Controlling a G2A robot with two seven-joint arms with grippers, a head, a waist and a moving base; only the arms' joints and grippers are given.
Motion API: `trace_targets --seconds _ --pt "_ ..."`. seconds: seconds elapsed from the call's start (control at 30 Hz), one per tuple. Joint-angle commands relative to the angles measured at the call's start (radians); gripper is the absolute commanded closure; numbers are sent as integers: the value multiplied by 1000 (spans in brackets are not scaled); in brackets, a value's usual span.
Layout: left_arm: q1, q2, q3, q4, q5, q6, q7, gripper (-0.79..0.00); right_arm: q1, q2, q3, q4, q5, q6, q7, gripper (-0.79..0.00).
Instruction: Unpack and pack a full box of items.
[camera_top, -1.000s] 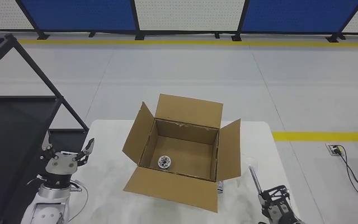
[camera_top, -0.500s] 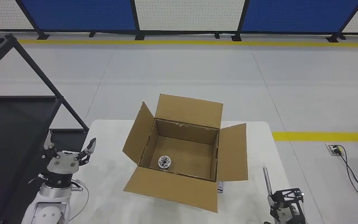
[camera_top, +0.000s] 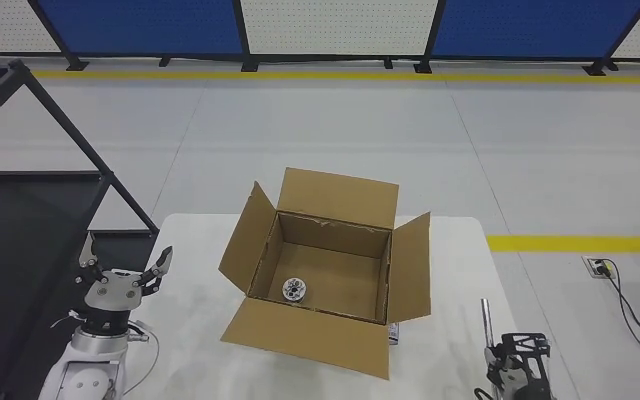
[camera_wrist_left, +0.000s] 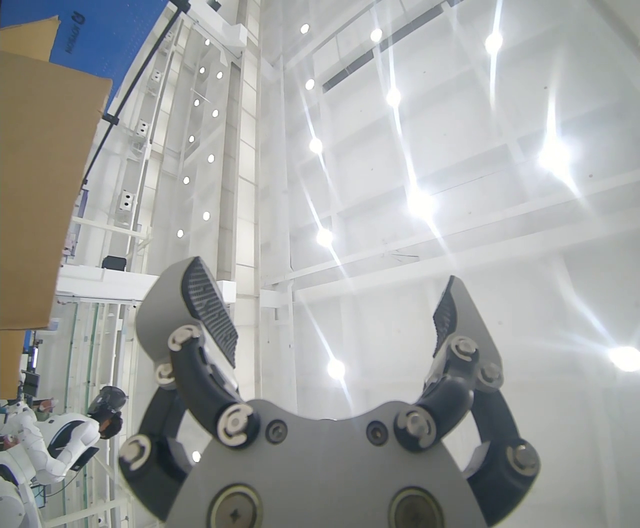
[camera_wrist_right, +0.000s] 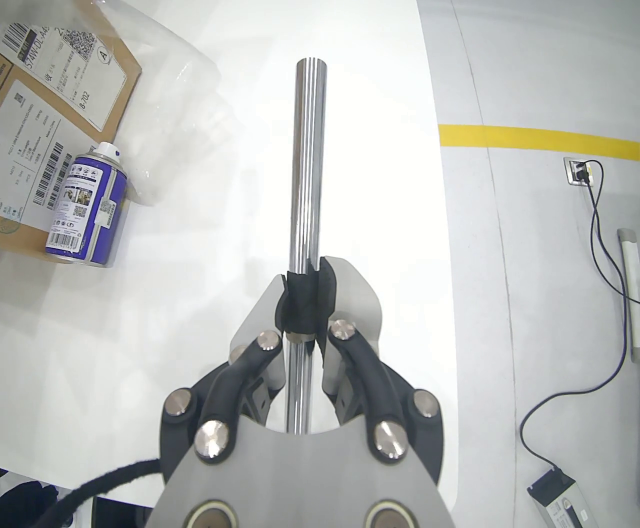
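Note:
An open cardboard box (camera_top: 330, 270) stands in the middle of the white table (camera_top: 190, 300), flaps spread. A small round white item (camera_top: 294, 290) lies on its floor near the left wall. My right gripper (camera_wrist_right: 305, 280) is shut on a shiny metal rod (camera_wrist_right: 306, 165) above the table's right front corner; the metal rod (camera_top: 486, 325) points away from me. My left gripper (camera_top: 124, 270) stands open and empty at the table's left edge, fingers (camera_wrist_left: 210, 305) pointing up at the ceiling. A blue spray can (camera_wrist_right: 87, 210) lies on the table beside the box (camera_wrist_right: 55, 115).
Clear plastic wrap (camera_wrist_right: 175, 90) lies on the table between the box and the rod. A black frame (camera_top: 60, 150) stands left of the table. The table's right edge (camera_wrist_right: 440, 200) is close to the rod; a cable and socket (camera_wrist_right: 580, 170) lie on the floor beyond.
My right arm has moved right and toward the table's front with the rod, which now points straight away. The box's right flap swung out a little, then rose again. The left arm kept still.

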Motion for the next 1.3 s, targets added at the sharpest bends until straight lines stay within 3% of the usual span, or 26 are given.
trace_targets --seconds 0.0,0.07,0.4,0.83,0.87,0.93,1.0,1.03,1.07,1.27 --pt "-1 0 1 1 0 0 1 -785 -1 0 -1 1 -2 -19 23 0" --pt "-2 0 2 1 0 -1 1 -785 6 3 3 7 -1 -59 75 0" --pt "-6 0 5 5 0 -1 1 -785 123 -2 -62 111 -10 -67 210 0" --pt "-8 0 6 9 4 -2 6 -785 220 -14 -129 214 -18 -51 234 0" --pt "-9 0 6 9 4 -2 6 -785 221 -14 -129 214 -21 -52 235 -34" --pt "-10 0 7 10 4 -2 6 -785 223 -14 -131 212 -27 -52 239 -246" --pt "-10 0 7 11 3 -1 6 -785 222 -15 -131 207 -32 -51 240 -403" --pt "-11 0 7 11 3 -1 7 -785 220 -15 -130 203 -34 -51 238 -591" --pt "-11 0 7 11 3 0 7 -785 217 -16 -129 199 -36 -50 235 -723" --pt "-14 1 8 13 3 1 8 -785 192 -17 -112 159 -45 -47 206 -785"
